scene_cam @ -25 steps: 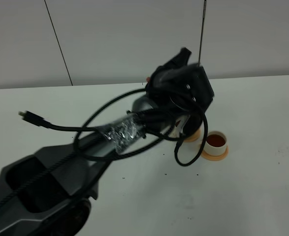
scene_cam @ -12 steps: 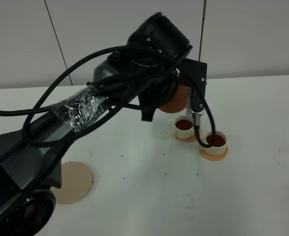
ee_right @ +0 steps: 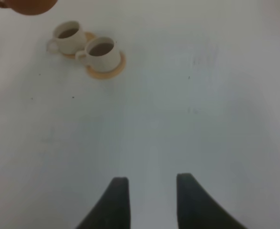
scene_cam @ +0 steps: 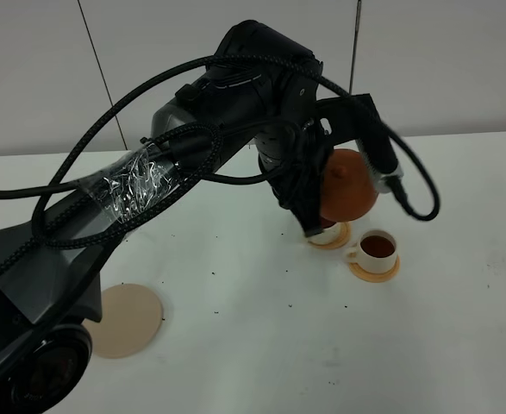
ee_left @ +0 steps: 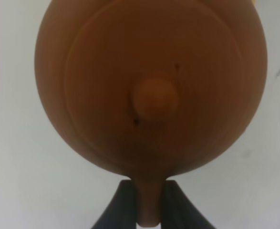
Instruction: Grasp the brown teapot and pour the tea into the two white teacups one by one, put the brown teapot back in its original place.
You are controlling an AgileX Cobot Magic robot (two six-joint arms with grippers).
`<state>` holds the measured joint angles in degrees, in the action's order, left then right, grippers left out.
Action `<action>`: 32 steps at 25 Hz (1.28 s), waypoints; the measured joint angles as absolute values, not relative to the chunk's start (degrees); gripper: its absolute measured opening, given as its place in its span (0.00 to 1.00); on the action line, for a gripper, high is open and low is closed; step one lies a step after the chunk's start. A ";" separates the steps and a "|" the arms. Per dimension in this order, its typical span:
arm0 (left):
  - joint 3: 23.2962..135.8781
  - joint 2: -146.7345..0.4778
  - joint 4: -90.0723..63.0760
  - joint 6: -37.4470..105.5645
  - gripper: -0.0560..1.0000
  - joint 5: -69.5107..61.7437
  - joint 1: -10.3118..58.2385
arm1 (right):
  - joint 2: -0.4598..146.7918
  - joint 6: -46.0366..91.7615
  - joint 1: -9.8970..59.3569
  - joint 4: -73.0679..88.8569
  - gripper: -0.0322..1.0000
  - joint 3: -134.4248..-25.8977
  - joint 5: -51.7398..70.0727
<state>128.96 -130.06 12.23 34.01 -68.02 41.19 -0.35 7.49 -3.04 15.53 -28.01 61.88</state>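
Your left gripper (ee_left: 148, 202) clamps the teapot (scene_cam: 349, 185) handle.
Both cups (ee_right: 101, 51) hold tea (right gripper (ee_right: 149, 195) open, empty).

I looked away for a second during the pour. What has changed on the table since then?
The left arm has swung up, holding the brown teapot above the two white teacups; both now show tea. The tan coaster has come into view, bare. The left gripper stays shut on the teapot's handle; cups and saucers haven't shifted.

The left arm swung up above the cups. The brown teapot (scene_cam: 349, 185) came into view, and so did the tan coaster (scene_cam: 130, 321).
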 joint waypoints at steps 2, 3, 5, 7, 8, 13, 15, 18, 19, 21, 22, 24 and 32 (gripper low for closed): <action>128.96 -130.06 10.47 29.10 0.21 -68.02 41.19 | -0.35 7.49 -3.04 15.53 0.26 -28.01 61.88; 128.96 -130.06 10.02 26.82 0.21 -68.02 41.19 | -0.35 7.49 -3.04 15.53 0.26 -28.01 61.88; 128.96 -130.06 9.27 20.51 0.21 -68.02 41.19 | -0.35 7.49 -3.04 15.53 0.26 -28.01 61.88; 128.96 -130.06 8.88 15.14 0.21 -68.02 41.19 | -0.35 7.49 -3.04 15.53 0.26 -28.01 61.88; 128.96 -130.06 8.81 12.60 0.21 -68.02 41.19 | -0.35 7.49 -3.04 15.53 0.26 -28.01 61.88; 128.96 -130.06 7.65 6.66 0.21 -68.02 41.19 | -0.35 7.49 -3.04 15.53 0.26 -28.01 61.88; 128.90 -130.06 6.36 6.25 0.21 -68.02 41.19 | -0.35 7.49 -3.04 15.53 0.26 -28.01 61.88; 127.79 -130.06 5.16 6.12 0.21 -68.02 41.19 | -0.35 7.49 -3.04 15.53 0.26 -28.01 61.88; 127.30 -130.06 4.82 6.12 0.21 -68.02 41.19 | -0.35 7.49 -3.04 15.53 0.26 -28.01 61.88; 126.02 -130.06 4.54 6.12 0.21 -68.02 41.19 | -0.35 7.49 -3.04 15.53 0.26 -28.01 61.88; 125.28 -129.97 4.21 6.12 0.21 -68.02 41.19 | -0.35 7.49 -3.04 15.53 0.26 -28.01 61.88; 123.55 -129.61 3.80 6.12 0.21 -68.02 41.19 | -0.35 7.49 -3.04 15.53 0.26 -28.01 61.88; 118.34 -126.57 3.25 6.76 0.21 -68.07 39.54 | -0.35 7.49 -3.04 15.53 0.26 -28.01 61.88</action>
